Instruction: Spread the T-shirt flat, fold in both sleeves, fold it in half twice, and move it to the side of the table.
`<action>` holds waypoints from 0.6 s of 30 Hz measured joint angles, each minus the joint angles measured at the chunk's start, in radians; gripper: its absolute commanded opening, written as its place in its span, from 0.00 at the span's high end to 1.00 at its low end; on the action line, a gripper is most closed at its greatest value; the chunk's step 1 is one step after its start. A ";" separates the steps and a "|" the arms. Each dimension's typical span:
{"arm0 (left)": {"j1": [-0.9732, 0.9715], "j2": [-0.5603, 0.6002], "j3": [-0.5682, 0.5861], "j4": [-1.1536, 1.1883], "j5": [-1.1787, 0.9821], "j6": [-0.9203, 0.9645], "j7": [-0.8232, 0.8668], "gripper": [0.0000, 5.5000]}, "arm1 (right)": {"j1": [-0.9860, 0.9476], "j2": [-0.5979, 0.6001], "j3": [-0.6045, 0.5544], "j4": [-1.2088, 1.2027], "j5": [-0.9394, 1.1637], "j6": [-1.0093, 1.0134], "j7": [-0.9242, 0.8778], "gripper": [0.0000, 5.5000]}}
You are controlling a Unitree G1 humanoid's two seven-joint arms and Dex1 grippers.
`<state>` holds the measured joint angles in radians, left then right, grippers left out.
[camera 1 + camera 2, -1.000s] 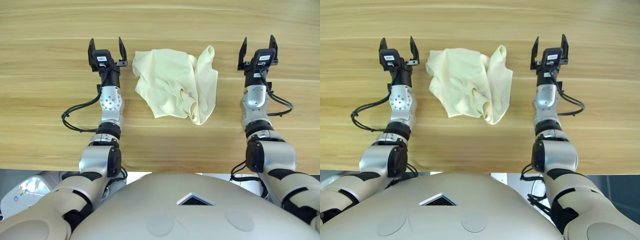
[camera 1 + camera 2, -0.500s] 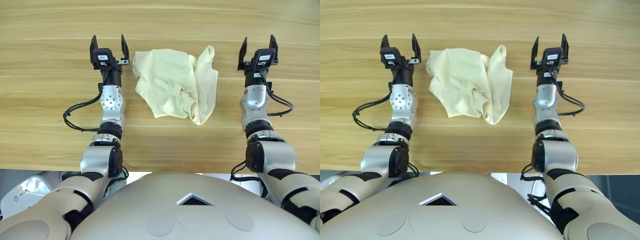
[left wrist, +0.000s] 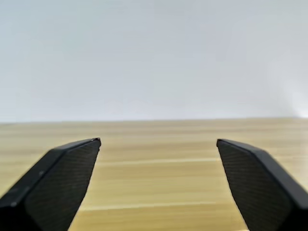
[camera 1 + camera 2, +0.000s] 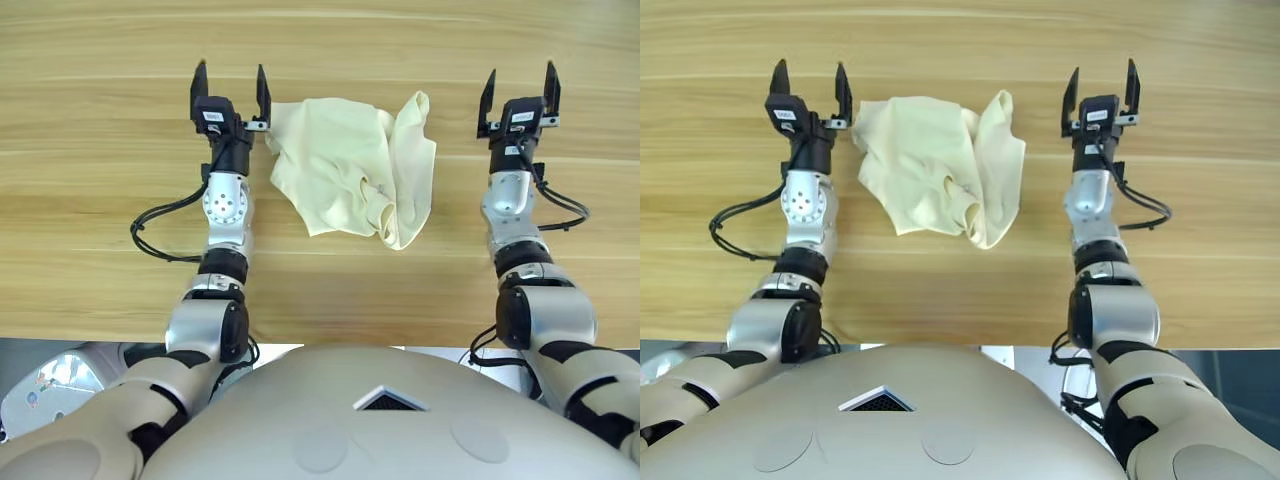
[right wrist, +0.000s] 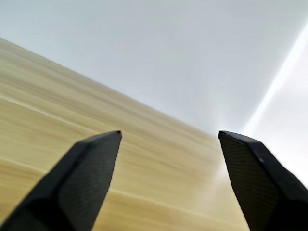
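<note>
A pale yellow T-shirt (image 4: 350,165) lies crumpled in a heap in the middle of the wooden table (image 4: 90,190). My left gripper (image 4: 231,83) stands open just left of the heap's far left corner, its right finger close to the cloth. On the other side, my right gripper (image 4: 518,87) is open too, well apart from the shirt's raised right fold. Nothing is held between either pair of fingers. Each wrist view looks past its own dark fingertips (image 3: 62,178) (image 5: 82,183) over bare table toward a white wall.
The table's near edge (image 4: 100,338) runs just in front of my body. Bare wood stretches to the far side and to both sides of the shirt. A black cable (image 4: 150,225) loops beside the left forearm, and another beside the right.
My left gripper has moved forward and to the right, closer to the shirt's left corner. The right gripper has risen slightly. The shirt has not moved.
</note>
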<state>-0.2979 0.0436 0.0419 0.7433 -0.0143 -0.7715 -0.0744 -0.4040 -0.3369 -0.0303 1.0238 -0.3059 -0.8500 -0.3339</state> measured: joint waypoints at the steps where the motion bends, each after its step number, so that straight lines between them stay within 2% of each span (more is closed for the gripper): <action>1: 0.052 -0.001 -0.027 -0.087 0.010 0.011 -0.021 0.18 | 0.023 -0.025 0.009 -0.034 -0.037 0.000 -0.021 0.32; 8: 0.373 0.111 -0.201 -0.610 0.115 0.124 -0.179 0.18 | 0.165 -0.175 0.045 -0.250 -0.155 0.053 -0.006 0.32; 11: 0.487 0.231 -0.282 -0.764 0.221 0.146 -0.285 0.18 | 0.241 -0.294 0.081 -0.437 -0.161 0.058 0.160 0.32; 14: 0.549 0.324 -0.346 -0.874 0.306 0.161 -0.362 0.18 | 0.394 -0.448 0.130 -0.696 -0.147 0.036 0.397 0.32; 18: 0.574 0.380 -0.402 -0.928 0.485 0.196 -0.390 0.18 | 0.600 -0.589 0.075 -0.987 -0.069 0.114 0.593 0.32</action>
<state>0.2760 0.4234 -0.3602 -0.1847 0.4703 -0.5751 -0.4644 0.1957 -0.9258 0.0444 0.0365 -0.3753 -0.7363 0.2593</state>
